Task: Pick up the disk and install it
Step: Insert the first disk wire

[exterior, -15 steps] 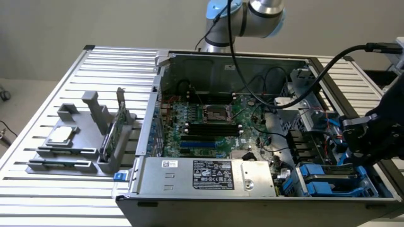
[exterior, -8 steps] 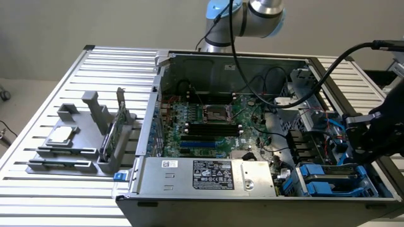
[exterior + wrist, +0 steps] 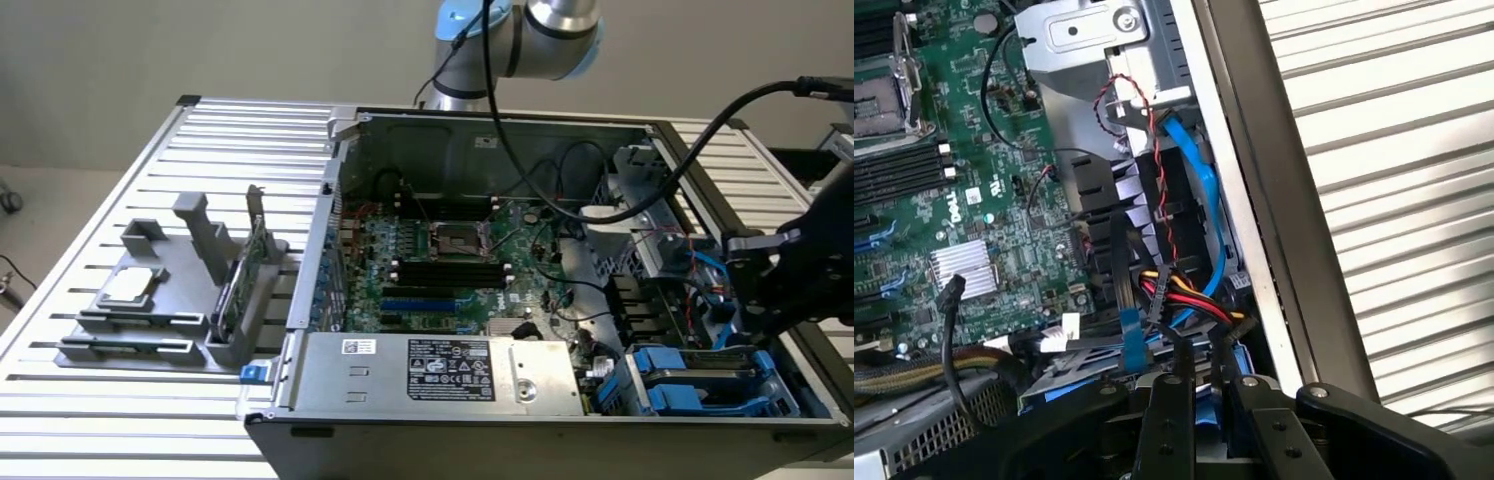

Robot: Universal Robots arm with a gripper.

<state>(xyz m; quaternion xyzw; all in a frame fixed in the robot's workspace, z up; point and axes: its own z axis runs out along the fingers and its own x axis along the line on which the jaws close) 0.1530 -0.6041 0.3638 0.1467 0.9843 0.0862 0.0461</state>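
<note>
Where tool (image 3: 1199, 388) hovers by disk (image 3: 697, 375), case wall (image 3: 1259, 200) close

A plain beige wall (image 3: 200, 40) spans the exterior view's top; pale floor (image 3: 47, 185) shows at its left edge, beside the slatted silver worktop (image 3: 120, 420).

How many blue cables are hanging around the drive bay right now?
2: one bright blue cable curving along the case wall, one paler flat cable close to the claw. Others may be hidden behind the black wires.
</note>
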